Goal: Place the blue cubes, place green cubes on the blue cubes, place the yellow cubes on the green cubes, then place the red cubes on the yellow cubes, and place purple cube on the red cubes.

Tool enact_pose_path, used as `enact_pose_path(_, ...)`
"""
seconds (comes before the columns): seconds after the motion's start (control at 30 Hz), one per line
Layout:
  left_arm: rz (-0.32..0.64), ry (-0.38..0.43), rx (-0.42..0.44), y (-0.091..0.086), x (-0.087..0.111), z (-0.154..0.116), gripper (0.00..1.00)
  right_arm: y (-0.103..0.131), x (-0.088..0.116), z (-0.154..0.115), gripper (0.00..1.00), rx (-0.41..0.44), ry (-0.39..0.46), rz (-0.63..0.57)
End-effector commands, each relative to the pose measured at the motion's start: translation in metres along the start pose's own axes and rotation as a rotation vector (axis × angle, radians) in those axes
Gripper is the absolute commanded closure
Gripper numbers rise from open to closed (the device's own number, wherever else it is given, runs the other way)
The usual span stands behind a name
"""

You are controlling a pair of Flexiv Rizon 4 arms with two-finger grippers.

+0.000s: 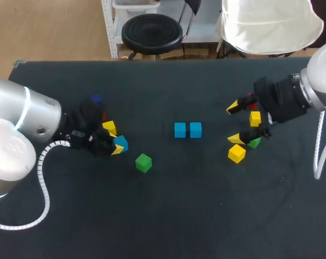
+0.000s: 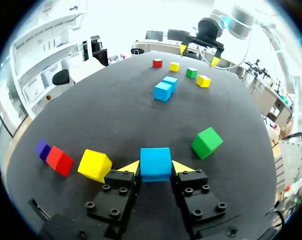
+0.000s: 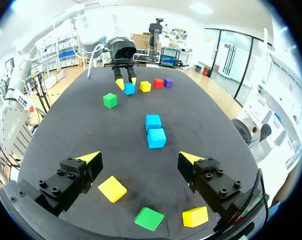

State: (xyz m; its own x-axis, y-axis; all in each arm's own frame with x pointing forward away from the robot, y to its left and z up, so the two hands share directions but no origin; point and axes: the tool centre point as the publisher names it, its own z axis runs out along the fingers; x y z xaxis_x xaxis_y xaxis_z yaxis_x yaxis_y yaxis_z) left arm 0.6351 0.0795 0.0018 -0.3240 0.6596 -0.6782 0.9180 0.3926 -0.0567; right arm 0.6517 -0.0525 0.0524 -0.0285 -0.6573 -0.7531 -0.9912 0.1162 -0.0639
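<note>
My left gripper (image 2: 155, 169) sits low on the table with a blue cube (image 2: 155, 163) between its yellow tips, and both tips press against the cube's sides. In the head view the same gripper (image 1: 115, 143) is left of centre. Two blue cubes (image 1: 179, 130) (image 1: 195, 129) stand side by side at mid-table. A green cube (image 1: 143, 162) lies just right of the left gripper. My right gripper (image 1: 234, 123) hangs open at the right, above a yellow cube (image 3: 112, 188), a green cube (image 3: 149, 218) and another yellow cube (image 3: 195, 216).
Beside the left gripper lie a yellow cube (image 2: 95, 165), a red cube (image 2: 59, 160) and a purple cube (image 2: 41, 148). A red cube (image 1: 251, 100) and a yellow cube (image 1: 255, 118) sit under the right arm.
</note>
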Motion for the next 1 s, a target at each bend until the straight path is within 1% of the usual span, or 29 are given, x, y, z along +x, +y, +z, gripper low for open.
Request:
enact_pose_path(0.03,0.041,-0.004,0.025,-0.0090,-0.0028,-0.0102,1.00,0.0000,0.0009,0.0005,0.00,0.000,-0.004,-0.002)
enact_pose_path(0.13,0.088,0.007,0.045,-0.0109,-0.0055,-0.0114,1.00,0.0000,0.0009,0.0005,0.00,0.000,-0.004,-0.002)
enact_pose_path(0.23,0.096,-0.004,0.085,-0.0093,-0.0070,-0.0112,1.00,0.0000,0.0009,0.0005,0.00,0.000,-0.004,-0.002)
enact_pose_path(0.4,0.134,0.016,0.123,-0.0099,-0.0103,-0.0137,1.00,0.0000,0.0009,0.0005,0.00,0.000,-0.004,-0.002)
enact_pose_path(1.0,0.134,0.016,0.123,-0.0099,-0.0103,-0.0137,1.00,0.0000,0.0009,0.0005,0.00,0.000,-0.004,-0.002)
